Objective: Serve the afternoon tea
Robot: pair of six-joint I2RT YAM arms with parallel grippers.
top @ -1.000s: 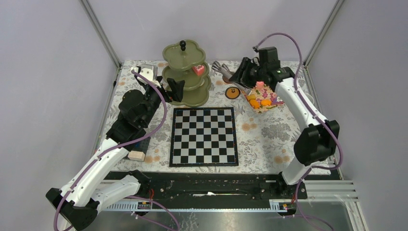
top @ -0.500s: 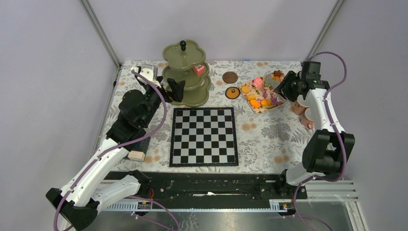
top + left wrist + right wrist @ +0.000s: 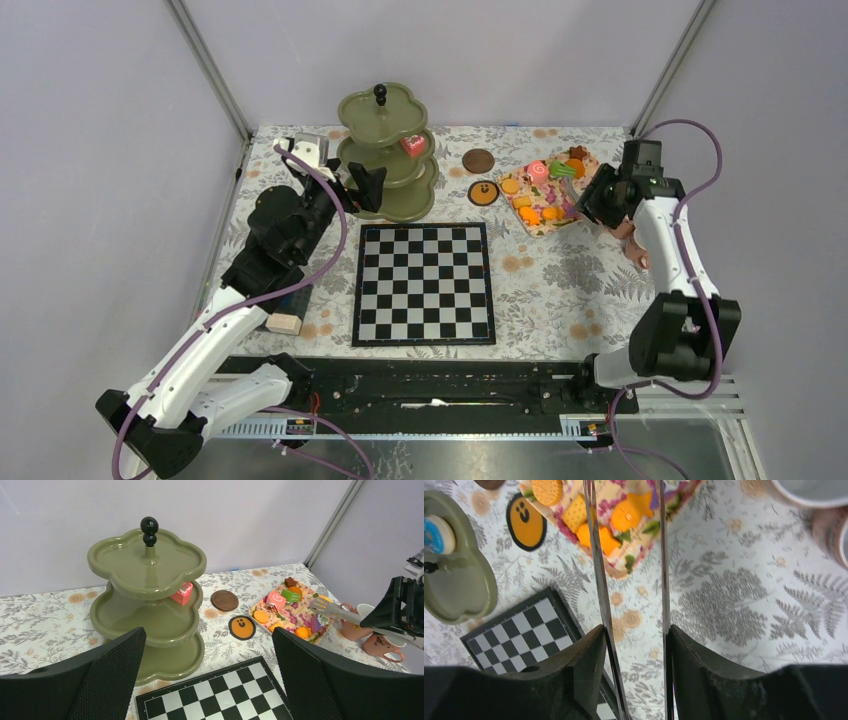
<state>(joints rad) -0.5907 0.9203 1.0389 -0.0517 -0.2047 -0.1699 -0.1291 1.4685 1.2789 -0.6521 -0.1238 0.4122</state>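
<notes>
Noting left gripper (image 3: pixel 366 187) gaping wide, gripping nothing, hanging just beside the lower tiers of the stand.

Counting one beige block (image 3: pixel 284 323) lying by the left arm.

Counting one olive-green three-tier stand (image 3: pixel 150 565), standing upright at the far side of the floral cloth. Seeing one pink pastry (image 3: pixel 182 593) sitting on the middle tier. Finding top tier bare, and a blue-frosted doughnut on a lower tier, likely the lowest.

Counting one chessboard (image 3: pixel 423 283) in the middle, carrying nothing.

Counting two round discs between stand and tray: one brown disc (image 3: pixel 224 600), one orange disc with a face (image 3: pixel 242 627).

Counting one patterned tray (image 3: pixel 299 616), carrying roughly eight pastries: one pink swirl, one green, one brown, the rest mostly orange. Leaving exact count uncertain, pieces crowding together.

Noting right gripper (image 3: pixel 634 632) clamping metal tongs (image 3: pixel 332 610) between half-parted fingers, tips reaching over the tray's right side and pinching nothing visible.

Counting two pink-patterned cups (image 3: pixel 352 628) just right of the tray.

Judging task as barely starting: two pastries served, the others waiting on the tray, cups not yet set out.
</notes>
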